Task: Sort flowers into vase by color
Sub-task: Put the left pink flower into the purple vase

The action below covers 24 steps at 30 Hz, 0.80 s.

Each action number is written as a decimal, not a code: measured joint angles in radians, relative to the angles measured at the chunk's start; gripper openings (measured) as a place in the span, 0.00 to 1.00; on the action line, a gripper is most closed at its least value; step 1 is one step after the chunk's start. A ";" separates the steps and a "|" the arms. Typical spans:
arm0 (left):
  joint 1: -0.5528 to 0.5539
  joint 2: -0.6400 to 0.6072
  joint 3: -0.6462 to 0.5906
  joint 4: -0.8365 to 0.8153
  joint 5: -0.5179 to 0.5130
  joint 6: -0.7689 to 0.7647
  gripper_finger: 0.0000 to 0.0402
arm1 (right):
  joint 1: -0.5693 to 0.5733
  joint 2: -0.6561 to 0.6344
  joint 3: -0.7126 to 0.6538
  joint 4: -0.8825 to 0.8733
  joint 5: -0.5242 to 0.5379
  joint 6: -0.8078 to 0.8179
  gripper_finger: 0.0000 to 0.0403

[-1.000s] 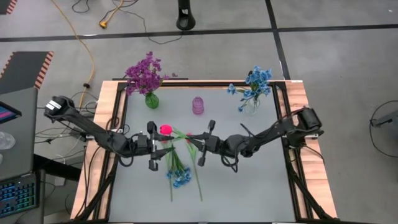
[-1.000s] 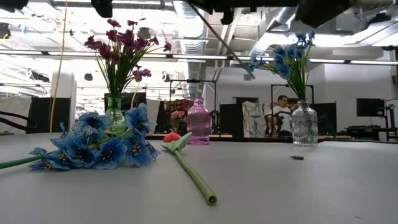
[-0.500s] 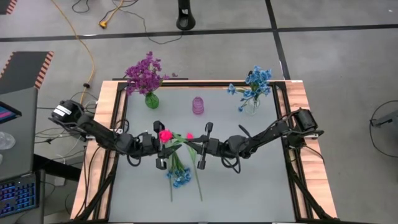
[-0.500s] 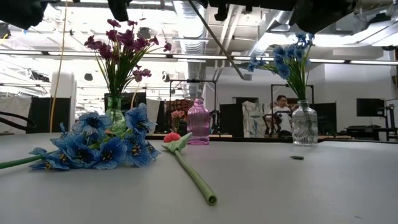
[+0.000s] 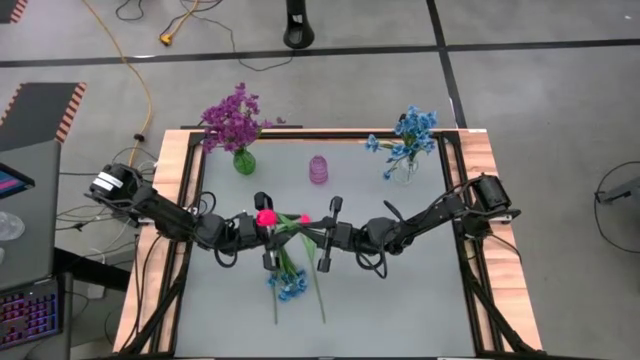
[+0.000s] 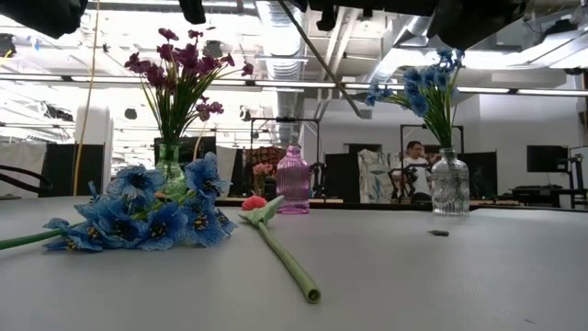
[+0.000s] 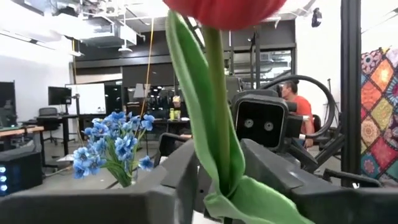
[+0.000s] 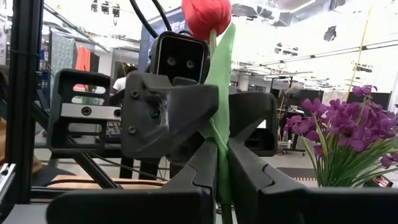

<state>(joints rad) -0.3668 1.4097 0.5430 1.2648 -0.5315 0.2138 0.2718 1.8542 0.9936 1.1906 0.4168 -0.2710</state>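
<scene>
Red tulip (image 8: 206,17), green stem (image 8: 222,118); pink vase (image 5: 318,169).

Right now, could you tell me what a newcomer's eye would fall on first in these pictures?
Probably the red tulip held upright mid-table, its stem pinched by the right end effector, with the left end effector closing in from the opposite side. Next, the purple bouquet in the green vase at the back left, and blue flowers lying on the table.
</scene>
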 joint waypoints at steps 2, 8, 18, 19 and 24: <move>0.000 0.000 0.000 -0.002 -0.004 0.002 0.20 | 0.000 0.000 0.000 0.001 0.000 0.000 0.14; 0.000 0.000 0.000 -0.002 0.003 0.001 0.03 | 0.000 0.000 0.000 -0.001 0.000 0.000 0.14; 0.000 0.000 0.000 0.001 -0.007 0.000 0.01 | 0.000 -0.001 0.000 -0.007 0.000 0.001 0.15; 0.000 0.000 0.000 0.000 -0.007 0.000 0.01 | 0.000 -0.003 0.000 -0.011 0.001 0.001 0.16; 0.000 0.000 0.000 -0.005 -0.032 0.000 0.00 | 0.000 -0.045 0.000 -0.127 0.013 0.001 0.28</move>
<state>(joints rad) -0.3668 1.4097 0.5430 1.2603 -0.5633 0.2142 0.2722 1.8092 0.9939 1.0640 0.4300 -0.2699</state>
